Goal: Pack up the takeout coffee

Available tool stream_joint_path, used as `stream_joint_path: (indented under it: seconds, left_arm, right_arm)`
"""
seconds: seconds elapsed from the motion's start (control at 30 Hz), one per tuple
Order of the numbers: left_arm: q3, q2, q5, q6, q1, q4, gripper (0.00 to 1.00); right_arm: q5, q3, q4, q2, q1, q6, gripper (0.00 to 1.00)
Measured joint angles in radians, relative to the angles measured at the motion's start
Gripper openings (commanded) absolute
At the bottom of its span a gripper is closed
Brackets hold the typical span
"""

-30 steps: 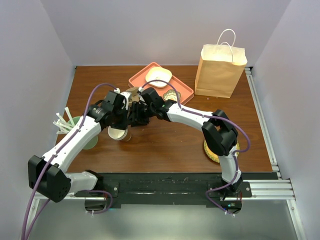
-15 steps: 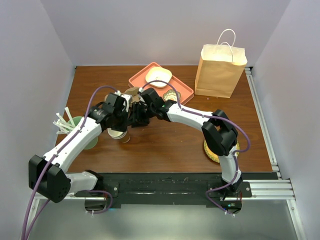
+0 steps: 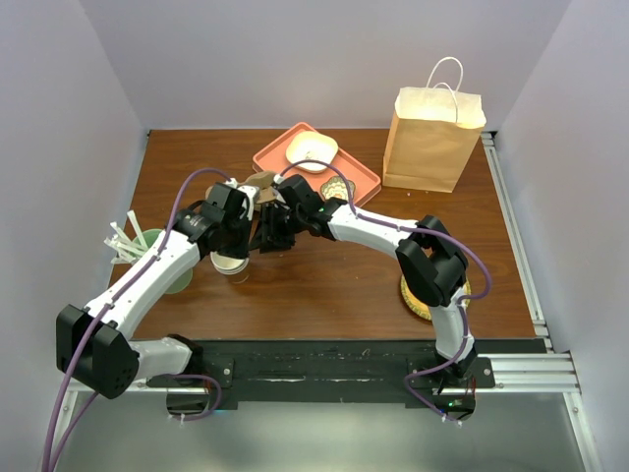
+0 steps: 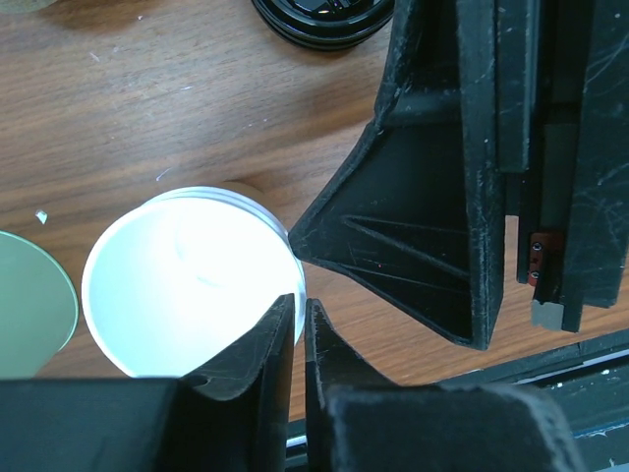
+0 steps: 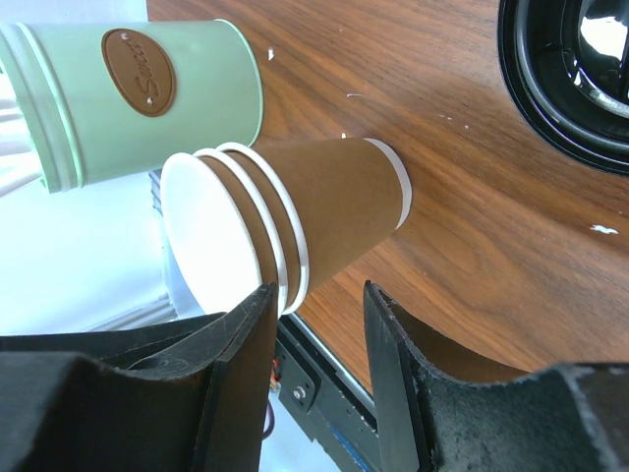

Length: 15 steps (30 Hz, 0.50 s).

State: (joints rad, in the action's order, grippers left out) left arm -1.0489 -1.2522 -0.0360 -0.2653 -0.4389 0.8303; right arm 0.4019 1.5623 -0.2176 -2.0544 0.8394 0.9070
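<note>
No lidded brown cup shows in any view; the takeout coffee is hidden or out of view. A stack of lidless brown cups (image 3: 232, 262) with a white inside stands on the table; it also shows in the left wrist view (image 4: 187, 280) and the right wrist view (image 5: 314, 202). My left gripper (image 3: 241, 246) (image 4: 299, 315) is shut on the rim of the top cup, one finger inside and one outside. My right gripper (image 3: 270, 236) (image 5: 319, 290) is open just beside the stack, its left finger close to the rims. The paper bag (image 3: 432, 138) stands upright at the back right.
A loose black lid (image 4: 324, 15) (image 5: 575, 79) lies on the table beyond the cups. A green holder (image 3: 162, 261) (image 5: 147, 93) with straws stands left of the cups. An orange tray (image 3: 359, 182) with a bowl sits at the back. A yellow round mat (image 3: 418, 300) lies by the right arm.
The cup stack and my left gripper have hardly moved. My right gripper has hardly moved, staying next to the stack.
</note>
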Motion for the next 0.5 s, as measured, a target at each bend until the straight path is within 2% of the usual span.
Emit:
stream_joint_path:
  seconds: [0.37,0.43,0.5]
  left_arm:
    - [0.007,-0.015,0.003,0.018,0.000,-0.008,0.17]
    - [0.015,-0.018,0.003,0.021,0.000,-0.011,0.15]
    - [0.020,-0.022,0.003,0.023,0.000,-0.012,0.07]
  right_arm:
    - [0.000,-0.001,0.000,0.000,0.000,0.000,0.44]
    - [0.001,-0.003,0.000,0.000,0.000,0.000,0.44]
    - [0.001,-0.005,0.000,0.000,0.000,0.000,0.44]
